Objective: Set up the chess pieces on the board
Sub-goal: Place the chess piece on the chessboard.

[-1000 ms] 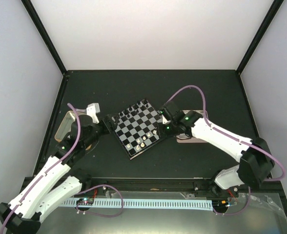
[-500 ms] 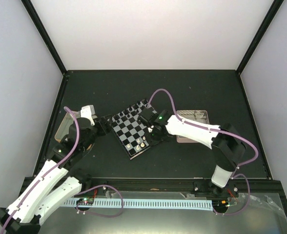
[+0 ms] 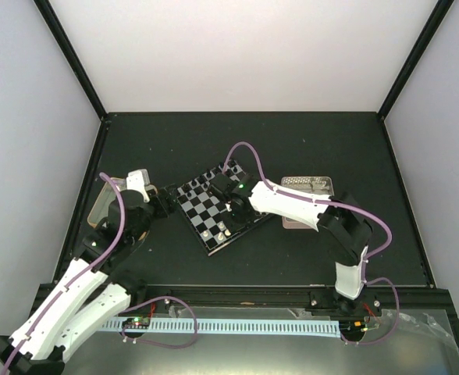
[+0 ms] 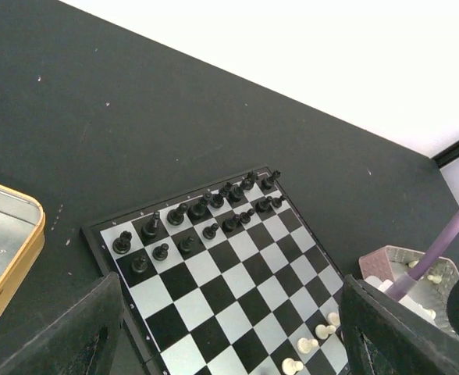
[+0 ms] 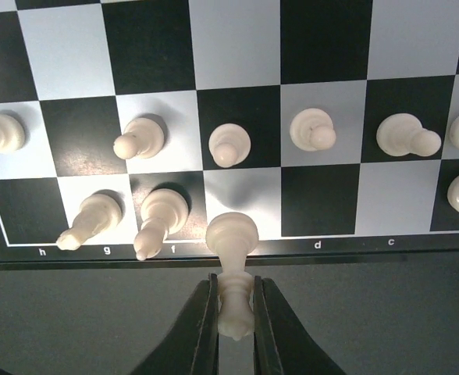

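Note:
The board [image 3: 202,208] lies tilted at the table's middle. Black chess pieces [image 4: 199,209] fill its far two rows. Several white chess pieces [image 5: 312,130] stand on its near rows, two of them [image 5: 161,215] on the g and f squares. My right gripper [image 5: 235,312] is shut on the top of a cream-white piece [image 5: 231,233], whose base hangs over the pale square by the board's near rim, right of f. From above, that gripper [image 3: 228,205] is over the board's near right part. My left gripper [image 4: 229,344] is open, its fingers [image 4: 73,336] astride the board's left side, holding nothing.
A shiny metal tin [image 3: 103,205] sits left of the board, behind my left arm. A pink perforated tray [image 3: 309,187] with loose white pieces stands right of the board. A purple cable [image 3: 241,152] arcs above the right arm.
My right arm has swung left from the board's right edge to the board's near rows, carrying the white piece. My left gripper has drawn back a little from the board.

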